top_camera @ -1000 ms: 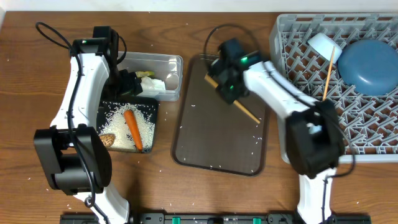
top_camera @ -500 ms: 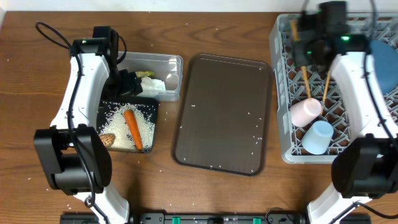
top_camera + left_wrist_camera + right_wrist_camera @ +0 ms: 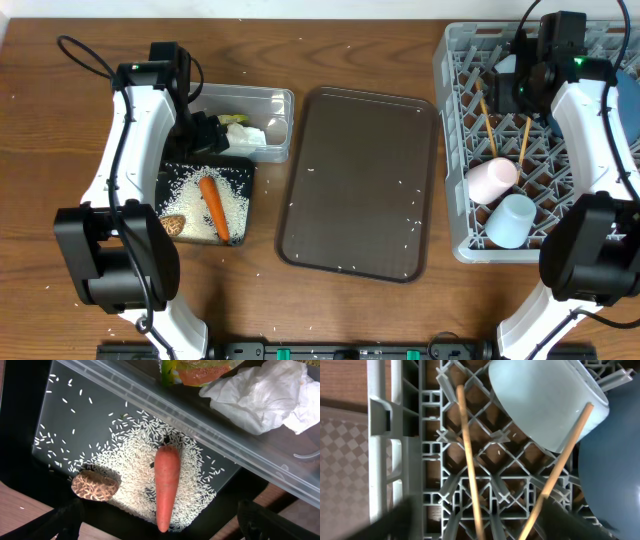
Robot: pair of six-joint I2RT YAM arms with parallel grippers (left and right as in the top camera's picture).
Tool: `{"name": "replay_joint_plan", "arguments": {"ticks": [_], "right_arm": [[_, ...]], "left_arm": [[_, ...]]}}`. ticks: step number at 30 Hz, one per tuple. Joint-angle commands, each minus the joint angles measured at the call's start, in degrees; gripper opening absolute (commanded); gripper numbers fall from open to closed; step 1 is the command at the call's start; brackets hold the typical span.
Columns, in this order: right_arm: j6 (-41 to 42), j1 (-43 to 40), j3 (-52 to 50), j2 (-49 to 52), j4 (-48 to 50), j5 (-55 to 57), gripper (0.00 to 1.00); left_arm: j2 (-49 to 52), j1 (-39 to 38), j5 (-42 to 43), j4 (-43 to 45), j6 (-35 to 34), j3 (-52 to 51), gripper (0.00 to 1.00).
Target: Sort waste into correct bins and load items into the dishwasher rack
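Note:
My right gripper point(image 3: 508, 88) point(image 3: 482, 527) hangs open over the grey dishwasher rack point(image 3: 452, 150) point(image 3: 380, 440). Both wooden chopsticks point(image 3: 487, 125) point(image 3: 469, 470) stand leaning in the lattice between its blurred fingers. The small light-blue bowl point(image 3: 545, 405) and the blue dish point(image 3: 615, 475) lie just beyond them. A pink cup point(image 3: 492, 178) and a light-blue cup point(image 3: 510, 220) rest nearer the front. My left gripper point(image 3: 205, 135) point(image 3: 162, 527) stands open above the black tray point(image 3: 163, 178), which holds the rice point(image 3: 130, 460), carrot point(image 3: 166, 480) and brown lump point(image 3: 95, 485). In the clear tub point(image 3: 278, 100) are the tissue point(image 3: 265, 395) and wrapper point(image 3: 195, 370).
The dark brown serving tray point(image 3: 360, 185) lies between the bins and the rack, with a few rice grains on it. More stray grains dot the wooden table point(image 3: 300, 310) in front.
My right arm carried a chopstick from the serving tray over to the rack, then opened, and the chopstick now stands leaning in the lattice. The left arm has not moved.

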Motion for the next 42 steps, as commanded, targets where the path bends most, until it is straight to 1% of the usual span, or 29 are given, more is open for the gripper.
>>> {"name": "replay_joint_plan", "arguments": {"ticks": [1, 4, 8, 11, 13, 15, 18, 20, 36, 39, 42], "right_arm": [[3.5, -0.5, -0.1, -0.3, -0.6, -0.4, 0.95], [6.1, -0.5, -0.1, -2.1, -1.9, -1.6, 0.96], [5.9, -0.2, -0.1, -6.8, -3.9, -10.4, 0.93], [1.9, 1.2, -0.1, -11.7, -5.2, -16.0, 0.93], [0.7, 2.3, -0.1, -15.1, -5.0, -15.0, 0.99], [1.1, 2.9, -0.1, -18.2, -2.5, -12.8, 0.99], [4.8, 2.9, -0.1, -21.3, 1.5, -13.8, 0.99], [5.5, 2.9, -0.1, -22.5, 1.8, -13.9, 0.99], [5.8, 2.8, -0.1, -22.8, -0.5, -13.5, 0.99], [5.8, 4.4, -0.9, -23.9, -0.5, -12.6, 0.99], [5.8, 8.8, -2.6, -26.5, -0.5, -12.6, 0.99]], "left_arm": [[0.0, -0.3, -0.3, -0.2, -0.5, 0.6, 0.98], [0.0, -0.3, -0.3, -0.2, -0.5, 0.6, 0.98], [0.0, -0.3, -0.3, -0.2, -0.5, 0.6, 0.98], [0.0, -0.3, -0.3, -0.2, -0.5, 0.6, 0.98], [0.0, -0.3, -0.3, -0.2, -0.5, 0.6, 0.98], [0.0, -0.3, -0.3, -0.2, -0.5, 0.6, 0.98], [0.0, -0.3, -0.3, -0.2, -0.5, 0.6, 0.98], [0.0, -0.3, -0.3, -0.2, -0.5, 0.6, 0.98], [0.0, -0.3, -0.3, -0.2, -0.5, 0.6, 0.98], [0.0, -0.3, -0.3, -0.2, -0.5, 0.6, 0.98], [0.0, -0.3, -0.3, -0.2, -0.5, 0.6, 0.98]]}}
